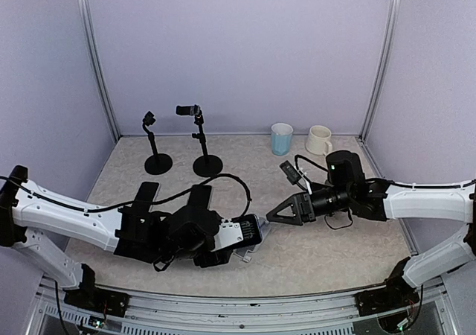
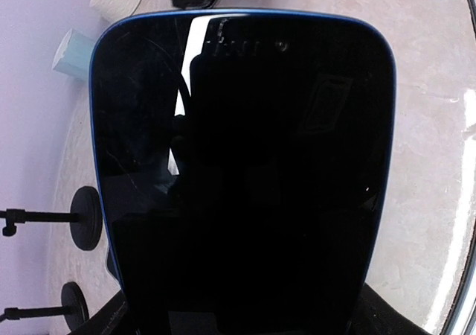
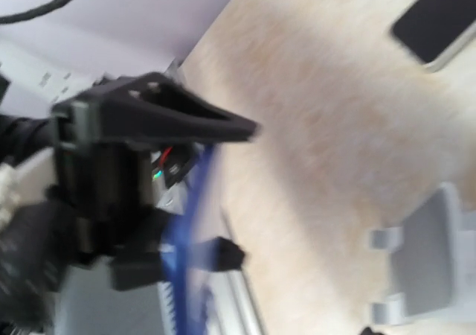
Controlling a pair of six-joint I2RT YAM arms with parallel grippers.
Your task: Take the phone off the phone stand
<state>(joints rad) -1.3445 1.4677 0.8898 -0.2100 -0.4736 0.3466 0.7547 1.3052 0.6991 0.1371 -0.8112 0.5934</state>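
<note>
A phone with a black screen and a blue rim (image 2: 245, 164) fills the left wrist view. My left gripper (image 1: 236, 238) is shut on it and holds it low over the table, left of centre; its fingers are hidden under the phone. The phone's dark end (image 1: 251, 231) points toward my right gripper (image 1: 272, 215). The right gripper (image 3: 242, 193) is open, its tips close to the phone's blurred blue edge (image 3: 186, 231); I cannot tell whether they touch. The grey phone stand (image 3: 428, 253) stands empty on the table, and also shows below the left gripper (image 1: 239, 255).
Two dark phones (image 1: 146, 194) (image 1: 198, 196) lie flat behind the left arm; one shows in the right wrist view (image 3: 439, 22). Two black clamp stands (image 1: 157, 160) (image 1: 206, 162) stand at the back. A blue cup (image 1: 282, 138) and a white mug (image 1: 320, 139) are at the back right.
</note>
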